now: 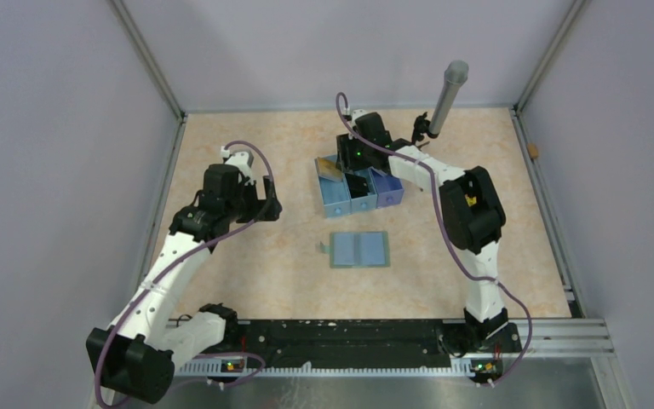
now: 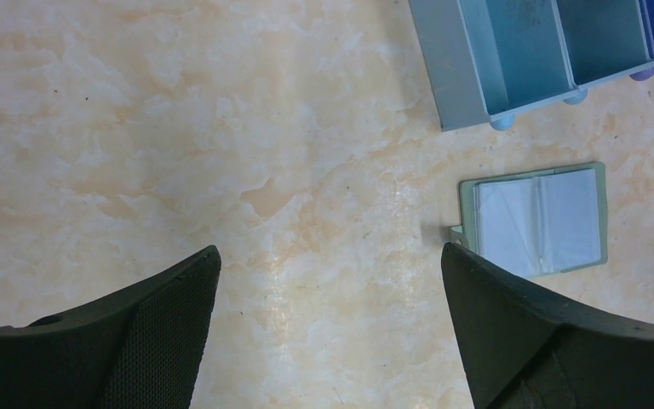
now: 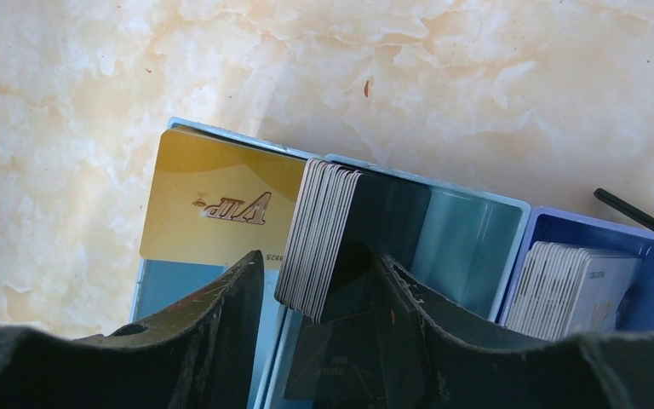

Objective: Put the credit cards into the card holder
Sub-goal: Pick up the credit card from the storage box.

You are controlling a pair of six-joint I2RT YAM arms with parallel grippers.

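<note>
On the left, the left claw (image 2: 330,256) hangs over bare bench (image 1: 247,281), jaws wide and holding nothing. It is well apart from everything else.

Right of it, in the middle of the bench, the card holder (image 1: 359,250) lies opened flat. Its pale inside faces up and both panels look unfilled.

Just beyond it on the far side sits a blue three-part tray (image 2: 447,77). A gold card (image 3: 221,204) leans in its left section, a stack of dark cards (image 3: 328,230) stands on edge in the middle one, and pale cards (image 3: 562,290) stand in the right one.

The right claw (image 3: 317,260) is down in the tray, jaws part-way apart on either side of the dark stack. I cannot tell whether the pads press on any card.

My reading is that the step in hand is the first pick, and no card has reached the holder. The next move calls for pinching one card rather than the whole stack, lifting it straight up past the tray walls, then carrying it toward the near side to the holder.

The tray dividers crowd the fingers closely. Between tray and holder the bench is open, as is the whole left side. A grey post (image 1: 448,98) stands at the back, just right of the tray, near the right arm's wrist.
</note>
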